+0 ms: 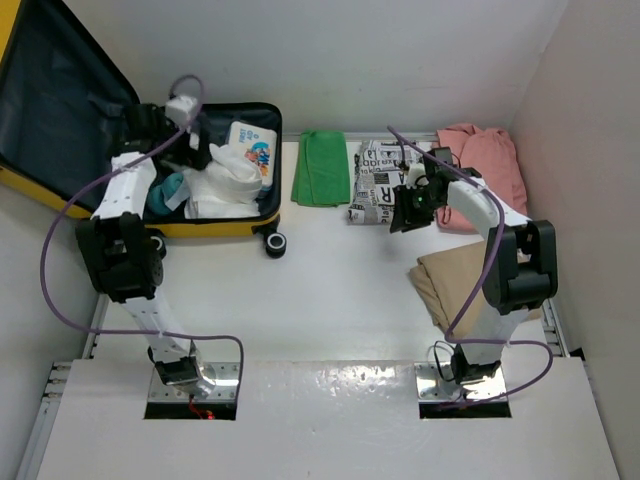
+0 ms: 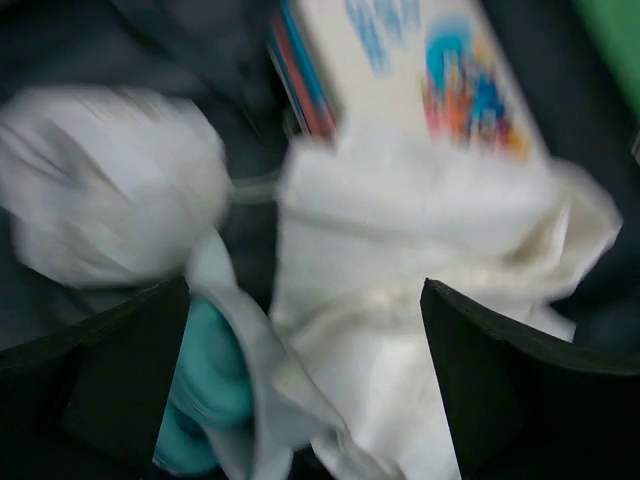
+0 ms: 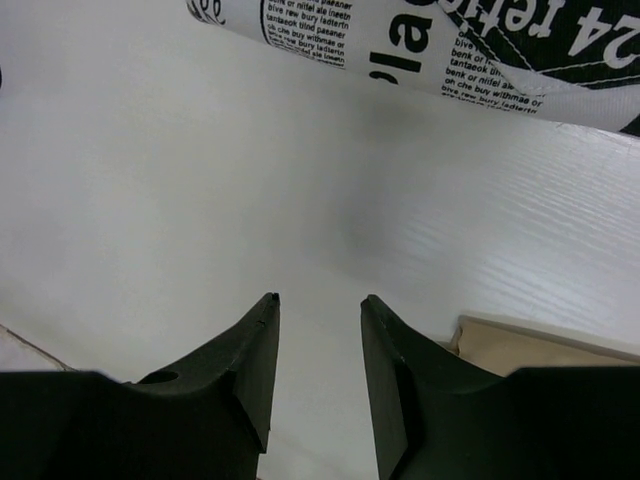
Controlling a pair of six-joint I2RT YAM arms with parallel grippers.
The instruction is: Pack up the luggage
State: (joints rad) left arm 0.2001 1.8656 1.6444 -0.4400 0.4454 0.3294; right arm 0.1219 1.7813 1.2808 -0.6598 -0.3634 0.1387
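The yellow luggage (image 1: 215, 228) lies open at the far left, its dark-lined lid (image 1: 60, 90) tilted back. Inside lie a white cloth (image 1: 225, 180), a teal item (image 1: 165, 192) and a white-and-blue tin box (image 1: 250, 145). My left gripper (image 1: 195, 140) hangs over the inside of the case. In the blurred left wrist view it (image 2: 305, 370) is open wide over the white cloth (image 2: 400, 260), with the teal item (image 2: 205, 380) by its left finger and the tin box (image 2: 420, 60) beyond. My right gripper (image 1: 408, 212) is open and empty (image 3: 320, 298) above bare table, beside a newsprint-patterned cloth (image 1: 385, 180).
A folded green cloth (image 1: 322, 168) lies right of the case. A pink garment (image 1: 485, 170) lies at the far right and a tan folded cloth (image 1: 455, 280) by the right arm. The newsprint cloth (image 3: 450, 50) and the tan cloth (image 3: 530, 345) show in the right wrist view. A black wheel (image 1: 276, 243) sticks out from the case.
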